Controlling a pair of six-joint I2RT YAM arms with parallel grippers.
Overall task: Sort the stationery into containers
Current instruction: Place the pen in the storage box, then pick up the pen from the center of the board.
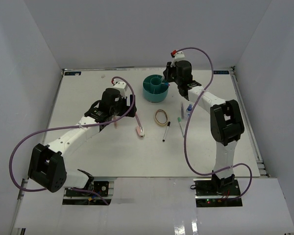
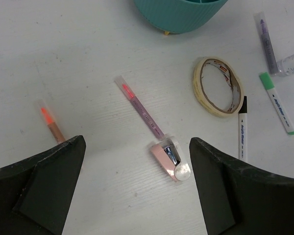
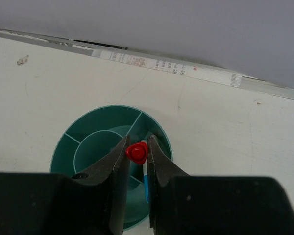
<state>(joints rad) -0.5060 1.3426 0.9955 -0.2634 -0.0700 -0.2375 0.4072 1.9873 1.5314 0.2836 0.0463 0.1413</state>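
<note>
My right claw (image 3: pixel 137 147) is pinched narrow on the red-capped thin pen (image 3: pixel 136 153), holding it upright over a ring pocket at the edge of the round teal plastic divided organizer (image 3: pixel 93 125). I'd lower it straight down, clear of the divider wall, before letting go. The left claw (image 2: pixel 135 161) hangs wide open and empty, well away from the organizer. The fingers hide most of the barrel, so I can't tell if the tip's bottomed out.

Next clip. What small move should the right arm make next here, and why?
Probably open the right gripper to drop the red-capped pen. Its jaws are shut on the pen, which hangs upright over a ring compartment of the teal organizer, its lower end seemingly already below the rim.
</note>
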